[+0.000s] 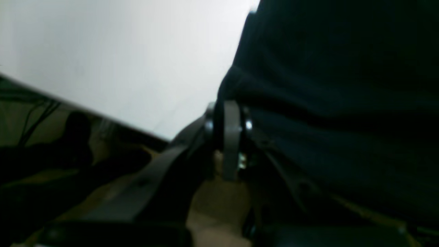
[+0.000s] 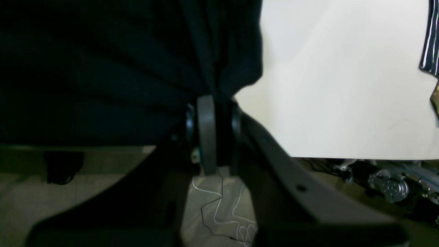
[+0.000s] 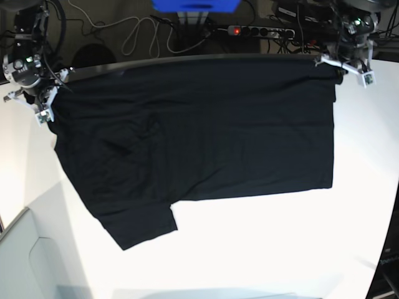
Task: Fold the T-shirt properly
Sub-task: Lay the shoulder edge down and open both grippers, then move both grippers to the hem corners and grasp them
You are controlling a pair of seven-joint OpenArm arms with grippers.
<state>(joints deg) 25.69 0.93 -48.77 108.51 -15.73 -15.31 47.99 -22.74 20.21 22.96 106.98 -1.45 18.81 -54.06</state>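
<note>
With both arms' fingers (image 1: 231,137) (image 2: 206,133) pinched on the shirt (image 3: 199,143) at the table's (image 3: 280,237) far edge, uneven pulling could skew it, or the thin cloth slips out.

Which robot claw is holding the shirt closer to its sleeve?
The right gripper, on the picture's left. The T-shirt has its one visible sleeve on that side. The left gripper holds the opposite corner, where no sleeve shows.

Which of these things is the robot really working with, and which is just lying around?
In use:
T-shirt
left gripper, shut on its corner
right gripper, shut on the other corner
white table

Lying about:
power strip
cables
striped cloth
</note>
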